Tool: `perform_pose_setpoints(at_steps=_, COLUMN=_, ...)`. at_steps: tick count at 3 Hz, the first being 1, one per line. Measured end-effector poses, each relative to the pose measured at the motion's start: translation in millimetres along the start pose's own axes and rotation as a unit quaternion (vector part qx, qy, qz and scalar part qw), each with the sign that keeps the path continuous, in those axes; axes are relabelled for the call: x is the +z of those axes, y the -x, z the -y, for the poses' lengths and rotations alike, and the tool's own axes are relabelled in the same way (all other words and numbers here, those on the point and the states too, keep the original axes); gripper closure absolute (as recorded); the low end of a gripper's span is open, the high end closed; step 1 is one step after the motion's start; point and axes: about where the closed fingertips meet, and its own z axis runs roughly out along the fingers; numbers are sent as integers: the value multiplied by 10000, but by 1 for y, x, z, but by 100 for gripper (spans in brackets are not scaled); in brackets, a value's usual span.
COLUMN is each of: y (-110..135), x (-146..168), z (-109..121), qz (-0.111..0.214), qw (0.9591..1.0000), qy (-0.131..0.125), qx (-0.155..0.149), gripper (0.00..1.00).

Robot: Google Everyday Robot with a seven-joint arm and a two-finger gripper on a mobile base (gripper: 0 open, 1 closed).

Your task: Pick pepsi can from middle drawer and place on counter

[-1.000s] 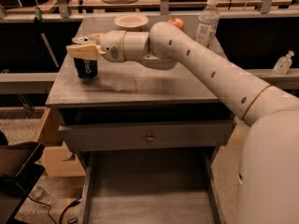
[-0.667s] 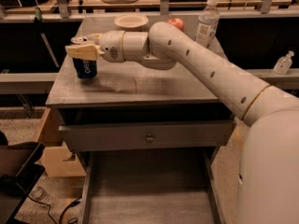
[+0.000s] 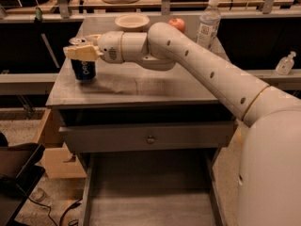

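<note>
The pepsi can (image 3: pixel 83 70), dark blue with white lettering, stands upright on the left part of the grey counter (image 3: pixel 155 86), near its left edge. My gripper (image 3: pixel 84 47) reaches in from the right and its fingers (image 3: pixel 81 53) sit on either side of the can's upper part, opening. The can's silver top shows just behind the near finger. The middle drawer (image 3: pixel 150 199) is pulled out below, its bare grey floor showing with nothing on it.
A clear plastic bottle (image 3: pixel 208 25), a red apple (image 3: pixel 177 24) and a pale bowl (image 3: pixel 132 21) stand along the counter's back. A shut drawer front with a round knob (image 3: pixel 150 139) is under the counter. A cardboard box (image 3: pixel 56 160) sits on the floor at left.
The gripper and can have barely shifted, a touch to the left. The can stays upright at the counter's left side.
</note>
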Motion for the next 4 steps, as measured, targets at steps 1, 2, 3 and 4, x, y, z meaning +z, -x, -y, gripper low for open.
perform_pose_setpoints(at_steps=1, y=0, x=3, z=-2, qz=0, qw=10000, qy=25, qx=0, gripper=12)
perform_pose_setpoints(at_steps=2, y=0, x=5, z=-4, qz=0, qw=10000, qy=48, qx=-1, gripper=0)
perform_pose_setpoints(at_steps=3, y=0, x=5, z=-4, qz=0, qw=10000, qy=48, qx=-1, gripper=0)
perform_pose_setpoints(at_steps=4, y=4, x=8, z=0, qz=-32, qw=9999, qy=69, qx=73, gripper=0)
